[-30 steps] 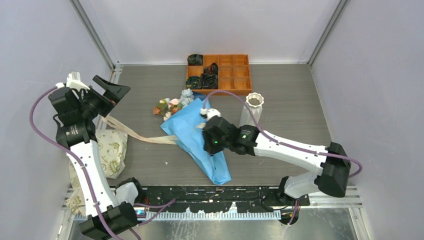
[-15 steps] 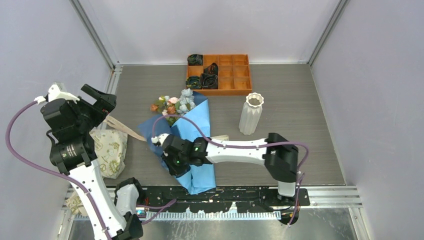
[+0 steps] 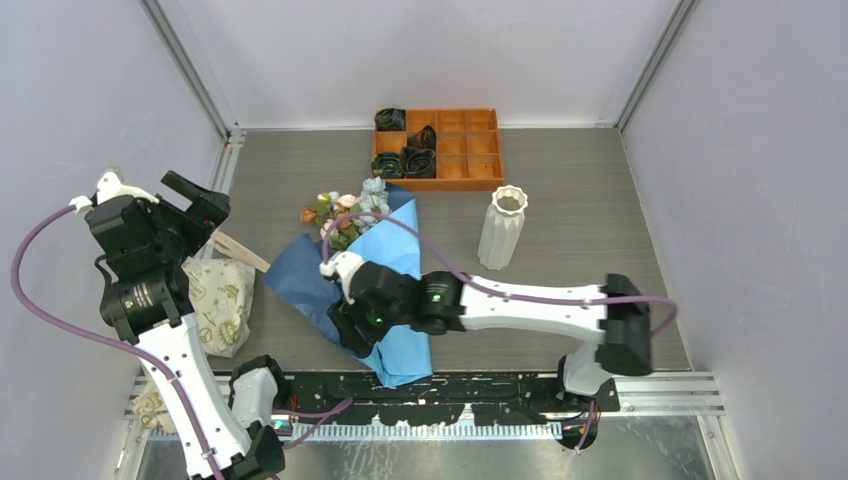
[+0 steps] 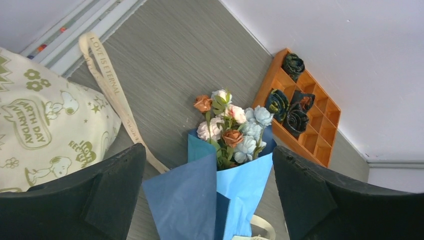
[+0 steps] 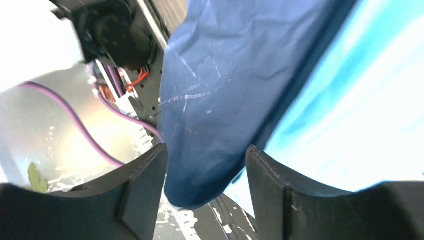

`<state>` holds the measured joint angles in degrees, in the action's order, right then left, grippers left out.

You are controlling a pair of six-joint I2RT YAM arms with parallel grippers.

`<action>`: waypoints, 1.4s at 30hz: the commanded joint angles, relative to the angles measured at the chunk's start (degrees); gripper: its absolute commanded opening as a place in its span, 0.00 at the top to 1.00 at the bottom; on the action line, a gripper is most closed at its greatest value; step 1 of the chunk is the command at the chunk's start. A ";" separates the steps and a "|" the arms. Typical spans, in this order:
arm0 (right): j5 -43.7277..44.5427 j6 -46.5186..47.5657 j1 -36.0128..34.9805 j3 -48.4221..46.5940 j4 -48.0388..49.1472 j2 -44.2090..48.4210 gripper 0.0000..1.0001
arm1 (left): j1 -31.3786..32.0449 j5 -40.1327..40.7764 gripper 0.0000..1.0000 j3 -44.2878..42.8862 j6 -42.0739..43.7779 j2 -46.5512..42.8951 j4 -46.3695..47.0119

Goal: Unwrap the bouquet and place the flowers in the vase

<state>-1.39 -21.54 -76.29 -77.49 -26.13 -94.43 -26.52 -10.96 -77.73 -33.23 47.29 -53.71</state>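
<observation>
On the table (image 3: 580, 180), mid-left, the bouquet (image 3: 375, 270) lay flat with its blooms pointing at the orange tray (image 3: 470, 150). Beige ribbon (image 4: 112, 85) trailed loose toward the cloth bag (image 3: 222, 300), so untying looked done. Blue wrapping paper (image 4: 240, 185) was partly spread but still cupped the stems, with the flowers (image 4: 227, 127) bunched inside it. Right gripper (image 5: 207, 195) sat low at the paper's near edge, jaws parted, a dark blue fold between them, not visibly pinched. Left gripper (image 3: 200, 198) was spread wide, empty, raised over the bag. Vase (image 3: 501, 228) stood upright, looked empty, well apart on the right. Left to do: pull paper clear, lift flowers, stems into vase.
</observation>
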 commanded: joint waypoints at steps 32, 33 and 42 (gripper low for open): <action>13.72 -3.24 1.19 -6.06 -4.18 -5.87 0.29 | 0.14 -13.29 0.06 3.80 0.11 -1.12 4.77; 13.20 -3.41 1.15 -6.25 -4.08 -6.42 0.29 | 0.09 -13.34 0.06 4.04 0.08 -1.09 4.87; 12.82 -3.42 -1.55 -7.61 -4.37 -9.00 0.30 | 0.13 -13.06 0.06 4.23 0.34 -1.05 4.95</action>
<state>12.38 -24.36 -76.86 -82.11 -31.55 -102.83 -26.52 -22.76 -73.58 -33.78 46.96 -51.66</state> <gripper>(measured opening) 0.700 0.941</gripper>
